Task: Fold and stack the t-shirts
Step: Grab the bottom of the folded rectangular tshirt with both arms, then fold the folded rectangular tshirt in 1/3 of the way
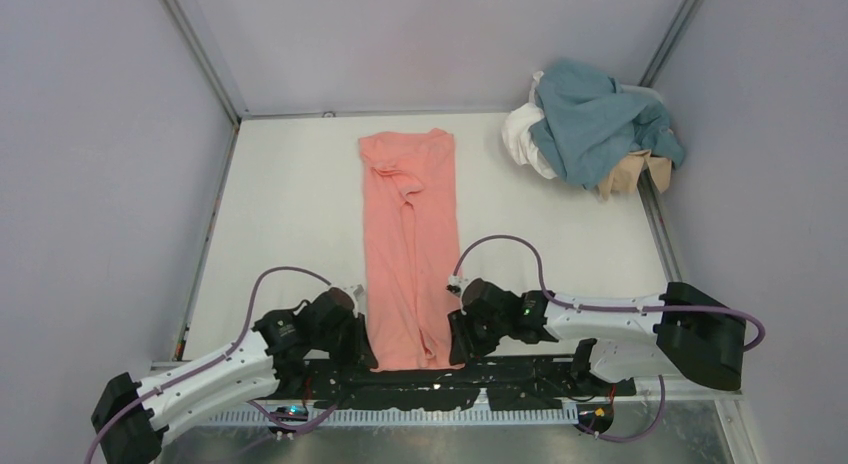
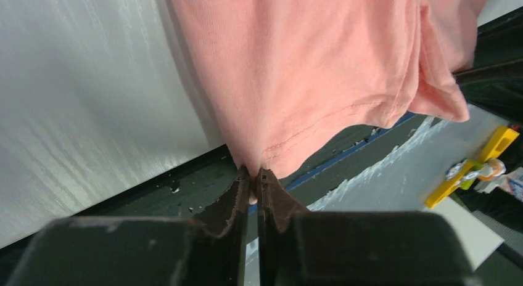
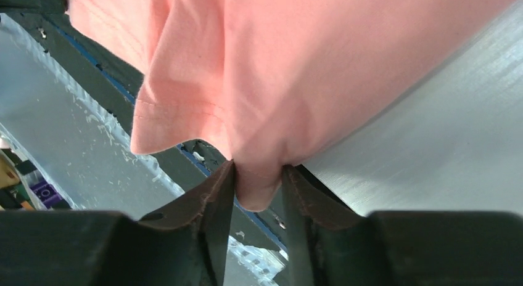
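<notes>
A salmon-pink t-shirt point(image 1: 410, 244) lies as a long narrow strip down the middle of the white table, its hem at the near edge. My left gripper point(image 1: 368, 356) sits at the hem's left corner. In the left wrist view the left gripper point(image 2: 254, 173) is shut on a thin pinch of the pink t-shirt point(image 2: 296, 70). My right gripper point(image 1: 455, 352) is at the hem's right corner. In the right wrist view the right gripper point(image 3: 258, 175) is closing on a thicker fold of the pink t-shirt point(image 3: 296, 64).
A crumpled pile sits at the back right corner: a teal-blue shirt point(image 1: 595, 124) on top, a white one point(image 1: 522, 139) and a tan one point(image 1: 630, 174) beneath. Grey walls enclose the table point(image 1: 290, 204) on three sides. A black strip point(image 1: 420, 384) runs along the near edge.
</notes>
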Available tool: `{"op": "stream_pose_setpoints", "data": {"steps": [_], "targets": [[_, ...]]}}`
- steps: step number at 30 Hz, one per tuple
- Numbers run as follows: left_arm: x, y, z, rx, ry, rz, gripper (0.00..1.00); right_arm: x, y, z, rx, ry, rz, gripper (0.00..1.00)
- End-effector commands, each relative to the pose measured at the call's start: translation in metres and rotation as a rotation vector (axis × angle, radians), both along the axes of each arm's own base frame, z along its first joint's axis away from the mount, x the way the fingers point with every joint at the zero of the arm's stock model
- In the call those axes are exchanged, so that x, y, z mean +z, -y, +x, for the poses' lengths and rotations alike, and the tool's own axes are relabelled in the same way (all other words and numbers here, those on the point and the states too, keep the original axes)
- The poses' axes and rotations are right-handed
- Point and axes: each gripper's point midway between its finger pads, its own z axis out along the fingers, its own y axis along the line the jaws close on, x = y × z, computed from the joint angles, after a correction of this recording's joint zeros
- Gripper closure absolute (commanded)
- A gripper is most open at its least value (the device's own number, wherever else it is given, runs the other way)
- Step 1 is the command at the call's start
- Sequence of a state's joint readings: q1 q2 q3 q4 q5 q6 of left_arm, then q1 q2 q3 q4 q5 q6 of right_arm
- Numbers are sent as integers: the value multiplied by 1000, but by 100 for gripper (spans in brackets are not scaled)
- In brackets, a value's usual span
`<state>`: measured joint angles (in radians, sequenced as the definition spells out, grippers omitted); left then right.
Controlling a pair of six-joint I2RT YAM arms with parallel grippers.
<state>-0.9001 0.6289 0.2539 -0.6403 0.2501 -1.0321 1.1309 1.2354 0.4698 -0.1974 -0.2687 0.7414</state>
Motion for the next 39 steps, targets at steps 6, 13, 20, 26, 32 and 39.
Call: {"op": "stream_pose_setpoints", "data": {"steps": [6,13,20,26,32,39], "targets": [[8,7,3,-4,37,-50,100,1,10,-1,-71,5,12,91],[20,11,-8,-42,37,-140,100,13,13,-19,-39,-28,83,94],[30,17,-6,-48,69,-203,100,18,12,-14,-50,5,91,94],[54,37,13,-57,163,-285,100,48,-4,12,-68,122,136,94],[69,39,62,27,270,-239,100,66,-6,65,-142,229,132,94],[98,29,137,207,426,-249,100,93,-16,140,-244,332,163,94]]}}
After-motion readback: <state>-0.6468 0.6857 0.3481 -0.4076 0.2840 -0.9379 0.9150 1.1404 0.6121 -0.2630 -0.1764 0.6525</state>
